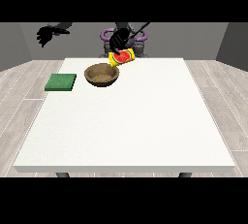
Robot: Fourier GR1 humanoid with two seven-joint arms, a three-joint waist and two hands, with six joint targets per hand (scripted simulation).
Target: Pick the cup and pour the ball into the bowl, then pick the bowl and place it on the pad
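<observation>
Cup (122,57) tilted above bowl (101,75).
Hand at the view's right (118,39) curls its fingers round the yellow cup; other hand (47,34) raised, fingers spread; no readable writing.

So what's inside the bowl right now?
The bowl shows only its brown inside; no ball visible there. The tilted cup, held by the hand, hangs above its far rim.

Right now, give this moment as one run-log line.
yellow cup: tilted above brown bowl | hand at view's right: holding cup | green pad: bare
</observation>
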